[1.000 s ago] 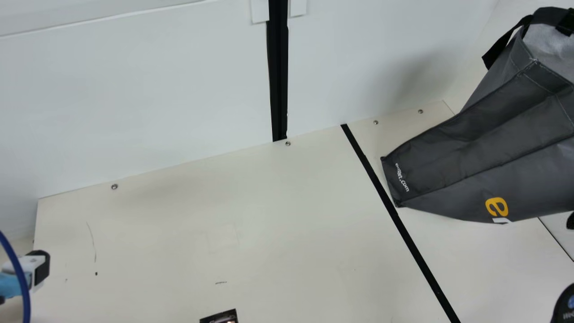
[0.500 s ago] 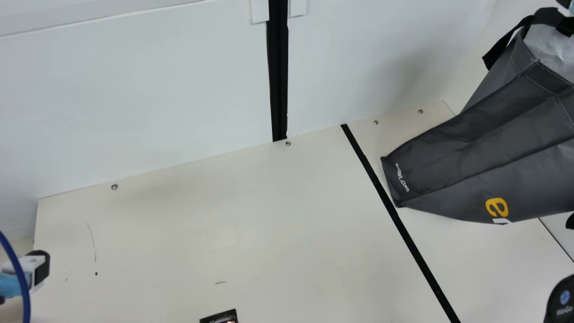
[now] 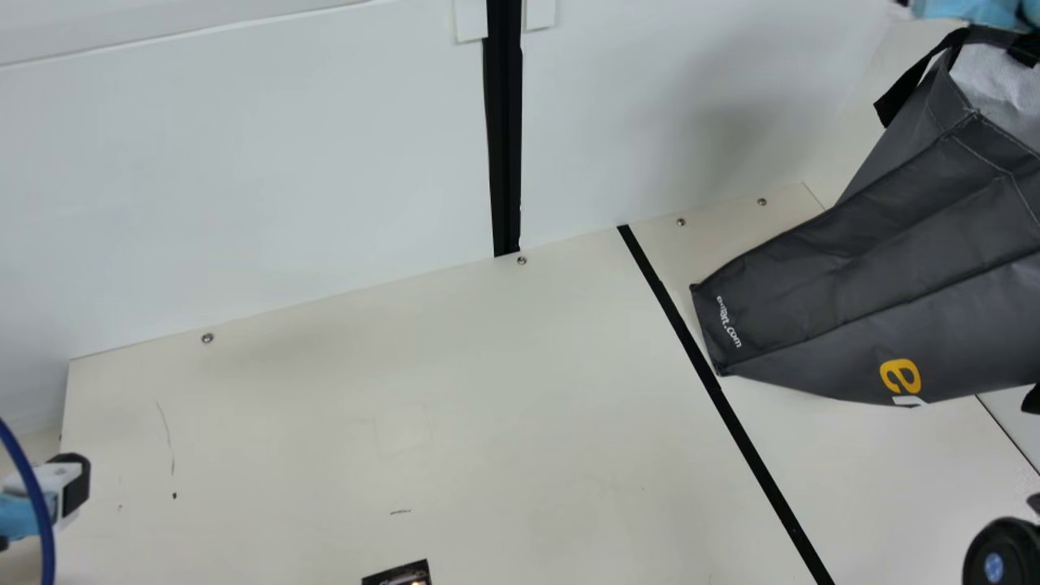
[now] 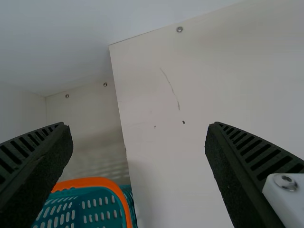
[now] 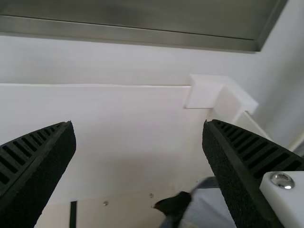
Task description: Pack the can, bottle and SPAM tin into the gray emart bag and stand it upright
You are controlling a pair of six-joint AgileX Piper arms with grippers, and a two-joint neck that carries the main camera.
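While your gray emart bag [image 3: 861, 268] keeps its place at 3 o'clock in the main view, your right pincer [image 3: 967, 10] has moved since the earlier frames. Half a second ago you see just a corner of it by the edge; now its light blue part reaches farther in at 2 o'clock, overlapping the top of the bag's mouth. Your right arm's round black joint [image 3: 995, 556], at 4 o'clock, has also come farther into the view.

From that pincer, the bag lies toward 7 o'clock, its mouth nearest and its base on the table [image 3: 455, 390] farther off. You can't tell from here whether they touch. In the right wrist view, your right pincer [image 5: 139, 123] is spread wide with nothing gripped, and the bag's black handle [image 5: 173, 204] and pale lining [image 5: 209, 206] are beyond the fingers.

Your left pincer [image 3: 69, 487] stays at 8 o'clock in the main view, behind a blue cable [image 3: 36, 504], well apart from the bag. Its wrist view shows it wide open too, with a teal basket with an orange rim [image 4: 102, 181] beyond. At 7 o'clock in the main view, you have a dark item [image 3: 398, 574], too cut off to identify.
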